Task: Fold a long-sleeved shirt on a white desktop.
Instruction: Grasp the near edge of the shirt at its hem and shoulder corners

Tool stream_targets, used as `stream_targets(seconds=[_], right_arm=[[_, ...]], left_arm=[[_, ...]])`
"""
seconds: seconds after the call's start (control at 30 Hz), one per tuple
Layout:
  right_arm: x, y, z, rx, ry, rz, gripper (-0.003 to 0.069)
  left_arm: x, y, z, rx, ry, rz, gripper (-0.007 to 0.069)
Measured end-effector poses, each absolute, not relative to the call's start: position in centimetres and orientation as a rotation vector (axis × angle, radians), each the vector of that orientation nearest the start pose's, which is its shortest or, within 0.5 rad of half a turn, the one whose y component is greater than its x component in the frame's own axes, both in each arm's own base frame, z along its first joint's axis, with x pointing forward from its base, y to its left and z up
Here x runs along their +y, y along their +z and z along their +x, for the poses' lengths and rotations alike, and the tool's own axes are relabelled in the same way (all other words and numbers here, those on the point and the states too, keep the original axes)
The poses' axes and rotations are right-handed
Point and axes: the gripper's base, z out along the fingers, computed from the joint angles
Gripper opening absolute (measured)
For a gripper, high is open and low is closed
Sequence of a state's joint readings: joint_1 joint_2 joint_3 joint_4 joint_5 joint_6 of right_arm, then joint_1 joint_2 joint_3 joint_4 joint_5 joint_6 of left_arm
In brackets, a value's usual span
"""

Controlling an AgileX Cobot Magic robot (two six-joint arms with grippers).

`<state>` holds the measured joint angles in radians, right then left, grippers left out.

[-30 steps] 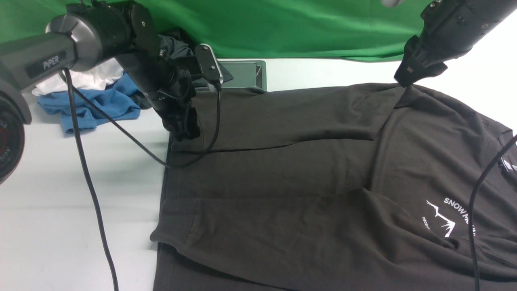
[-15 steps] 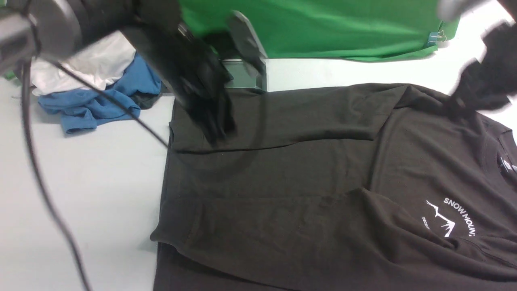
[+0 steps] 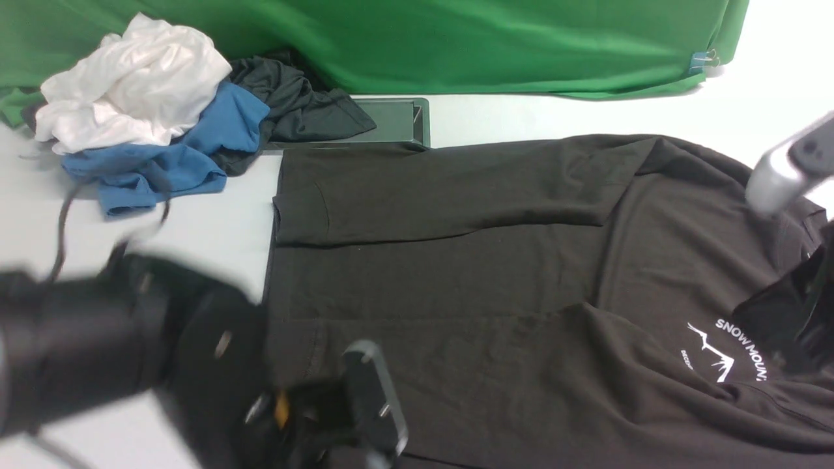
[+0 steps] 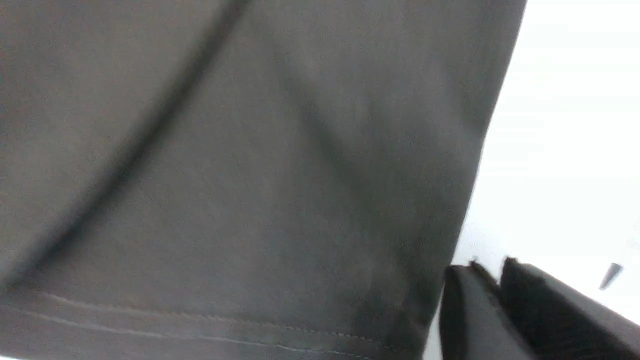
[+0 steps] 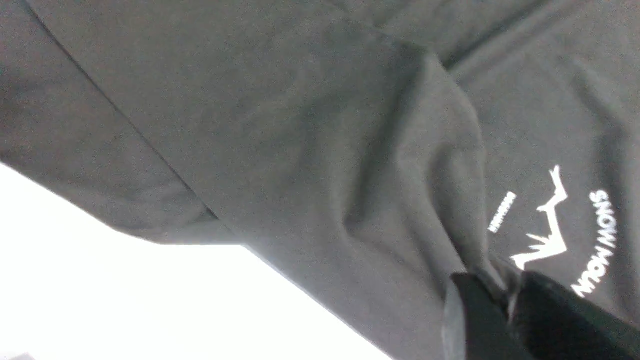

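Long-sleeved shirt (image 3: 495, 260) lies flat on the white desktop (image 3: 208, 221), both sleeves folded across its body.

Its white mountain logo (image 3: 723, 352) faces up near the right side. The right gripper (image 5: 502, 282) hovers above the shirt cloth just beside that logo. The left gripper (image 4: 487, 267) sits at the shirt's hemmed edge with its jaws a thin slit apart; whether it has caught cloth I cannot tell. Behind, white (image 3: 130, 78), blue (image 3: 176, 156) and dark grey garments (image 3: 293, 104) are heaped beside a metal-framed hatch (image 3: 391, 120), before the green backdrop (image 3: 488, 45).
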<state>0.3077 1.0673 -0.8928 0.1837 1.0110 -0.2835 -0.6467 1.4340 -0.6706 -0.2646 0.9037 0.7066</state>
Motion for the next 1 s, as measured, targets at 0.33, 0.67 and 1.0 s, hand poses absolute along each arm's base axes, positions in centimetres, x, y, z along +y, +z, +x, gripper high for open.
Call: stream_targets(seconds=[0.33,0.67,1.0], right_arm=[[7.5,31.0,18.3,2.485,0.244,-0.686,0.0156],[7.5,31.1,18.4,2.454,0.232,-0.71,0.0162],[7.6,31.2,18.5,2.429,0.227,-0.708,0.0167]], left_arm=[[-13.1,15.1,13.9,2.381,-0.344,1.801,0.0512],[-13.2,15.0,14.9,2.243,-0.235,1.808,0.0421],[-12.7,19.6,13.7,2.169,-0.271,1.93,0.029]])
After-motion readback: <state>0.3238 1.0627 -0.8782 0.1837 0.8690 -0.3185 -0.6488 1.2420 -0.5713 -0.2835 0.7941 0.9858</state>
